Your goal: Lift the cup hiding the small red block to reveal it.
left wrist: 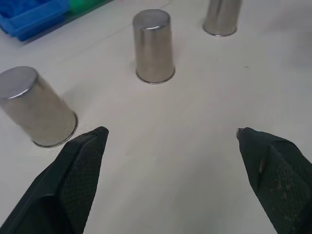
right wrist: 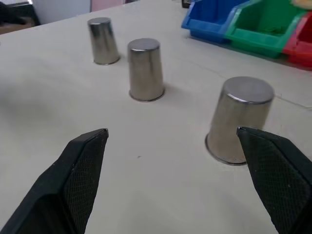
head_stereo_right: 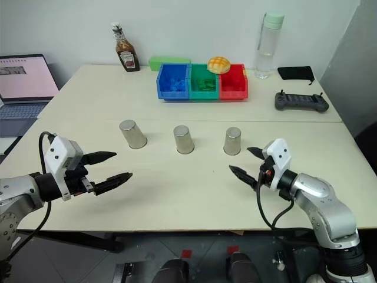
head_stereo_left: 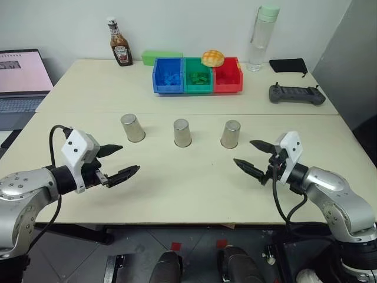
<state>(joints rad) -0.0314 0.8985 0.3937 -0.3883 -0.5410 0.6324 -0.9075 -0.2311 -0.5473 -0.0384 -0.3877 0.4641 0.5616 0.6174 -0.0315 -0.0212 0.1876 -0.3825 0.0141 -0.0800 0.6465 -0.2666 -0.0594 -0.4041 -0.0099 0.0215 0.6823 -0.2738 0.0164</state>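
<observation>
The table point(head_stereo_left: 177, 194) is carrying three upside-down cups in a row: left cup point(head_stereo_left: 132, 127), middle cup point(head_stereo_left: 182, 132), right cup point(head_stereo_left: 231, 134). Left gripper point(head_stereo_left: 119, 160) and right gripper point(head_stereo_left: 255, 157) are hovering before them, jaws apart, holding nothing.

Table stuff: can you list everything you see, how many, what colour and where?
cups: 3, silvery, upside down in a row across the middle of the table
bins: 3, blue, green, red, side by side at the back
bun: 1, yellow, on top of the bins between green and red
green box: 1, behind the blue bin
sauce bottle: 1, brown, back left
clear bottle: 1, pale green cap, back right
pouch: 1, black, back right
controller: 1, dark grey, right side
laptop: 1, open, far left
table: 1, cream
left gripper: black fingers, open, front left
right gripper: black fingers, open, front right
</observation>
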